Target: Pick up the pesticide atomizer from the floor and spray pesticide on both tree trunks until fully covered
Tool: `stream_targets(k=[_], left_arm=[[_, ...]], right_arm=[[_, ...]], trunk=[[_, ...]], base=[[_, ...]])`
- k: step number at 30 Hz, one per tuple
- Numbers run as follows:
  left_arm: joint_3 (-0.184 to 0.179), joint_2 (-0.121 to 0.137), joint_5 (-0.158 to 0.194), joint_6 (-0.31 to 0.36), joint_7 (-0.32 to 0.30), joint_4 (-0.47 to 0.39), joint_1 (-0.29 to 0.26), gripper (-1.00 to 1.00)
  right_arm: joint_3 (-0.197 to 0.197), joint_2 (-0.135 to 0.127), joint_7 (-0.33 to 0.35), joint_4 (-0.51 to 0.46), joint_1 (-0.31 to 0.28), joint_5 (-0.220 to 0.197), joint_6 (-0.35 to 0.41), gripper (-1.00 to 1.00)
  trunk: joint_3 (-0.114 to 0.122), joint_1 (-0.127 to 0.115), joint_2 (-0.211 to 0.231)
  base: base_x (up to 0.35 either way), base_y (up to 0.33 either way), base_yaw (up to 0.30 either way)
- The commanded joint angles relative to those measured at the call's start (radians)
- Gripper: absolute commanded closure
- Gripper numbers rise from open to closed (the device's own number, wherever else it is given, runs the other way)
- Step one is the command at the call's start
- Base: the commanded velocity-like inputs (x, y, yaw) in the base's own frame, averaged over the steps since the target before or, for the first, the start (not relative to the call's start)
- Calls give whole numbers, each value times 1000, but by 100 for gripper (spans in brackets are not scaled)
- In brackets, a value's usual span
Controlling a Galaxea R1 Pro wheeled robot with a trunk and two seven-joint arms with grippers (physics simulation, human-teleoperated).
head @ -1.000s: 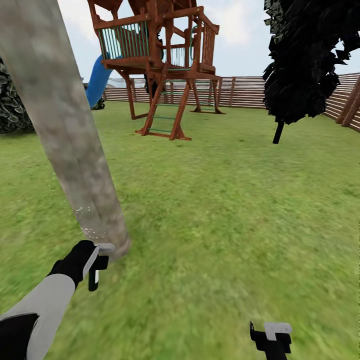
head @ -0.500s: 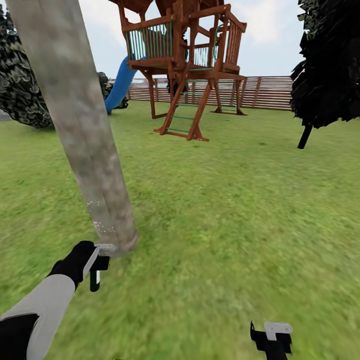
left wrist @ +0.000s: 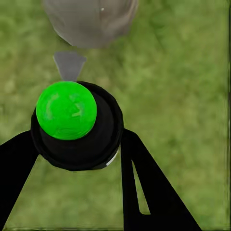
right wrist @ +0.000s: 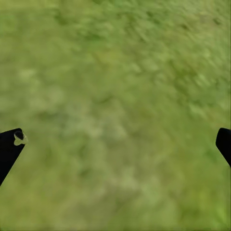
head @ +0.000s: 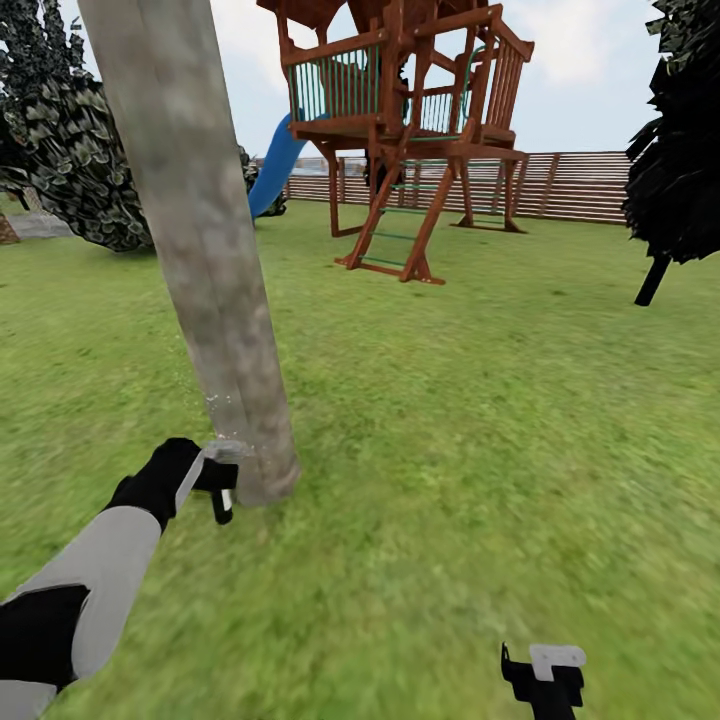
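With the atomizer [left wrist: 77,125] already clamped in the left gripper [head: 215,478] and its nozzle at the foot of the trunk [head: 215,300], spraying looks under way, coverage and the second tree remain, and the right gripper [right wrist: 115,144] hangs wide and empty.

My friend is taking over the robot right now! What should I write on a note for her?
Left claw: shut on the pesticide atomizer, its green top facing the wrist camera and its grey nozzle aimed at the foot of the tree trunk.
Right claw: open, holding nothing, hanging low over the lawn.
Done: atomizer picked up. A few pale specks show low on this trunk, just above the claw.
Left: probably most of this trunk, since it looks unmarked higher up, then the second tree. The dark tree at far right may not be it; check first.
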Motion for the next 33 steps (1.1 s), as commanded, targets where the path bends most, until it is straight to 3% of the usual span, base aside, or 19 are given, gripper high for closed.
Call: stream_targets(k=[1, 3, 4, 5, 8, 10, 13, 16, 18, 23, 33], left_arm=[[4, 14, -8, 53, -13, -4, -36, 100], [-12, 52, -9, 75, -17, -4, -60, 100], [-37, 57, -9, 79, -24, -6, -59, 100], [-130, 41, -9, 83, -95, -6, -64, 100], [-145, 73, -12, 82, -115, -6, -68, 100], [-147, 129, -5, 83, -119, -7, -67, 100], [-149, 127, -3, 84, -118, -55, -66, 100], [-150, 101, -2, 91, -116, -112, -71, 100], [-150, 91, -3, 149, -116, -135, -103, 100], [-151, 104, -12, 189, -116, -145, -127, 100], [-151, 96, -12, 198, -116, -180, -133, 100]], right_arm=[[-6, 0, -5, 0, -1, 11, -2, -100], [-6, 0, -5, 0, -1, 11, -1, -100], [-6, 0, -5, 0, -1, 11, -1, -100], [-5, 0, -5, 1, -1, 11, 0, -100], [-5, 0, -5, 1, -1, 11, 0, -100], [-5, 0, -5, 1, -1, 11, 0, -100], [-5, 0, -5, 1, -1, 11, 0, -100], [-4, 0, -5, 1, -1, 11, -1, -100], [-4, 0, -5, 1, -1, 11, -1, -100], [-4, 0, -5, 1, -1, 11, -1, -100], [-4, 0, -3, 1, -1, 11, 0, -100]], trunk=[[-1, 0, 0], [-1, 0, 0], [-1, 0, 0], [-1, 0, 0], [-1, 0, 0], [-1, 0, 0], [-1, 0, 0], [-1, 0, 0], [-1, 0, 0], [-1, 0, 0], [-1, 0, 0]], base=[[0, 0, 0], [0, 0, 0], [0, 0, 0], [0, 0, 0], [0, 0, 0], [0, 0, 0], [-146, -69, 0], [-86, -40, 130], [-6, -3, 259], [-1, 0, 269], [0, -192, 23]])
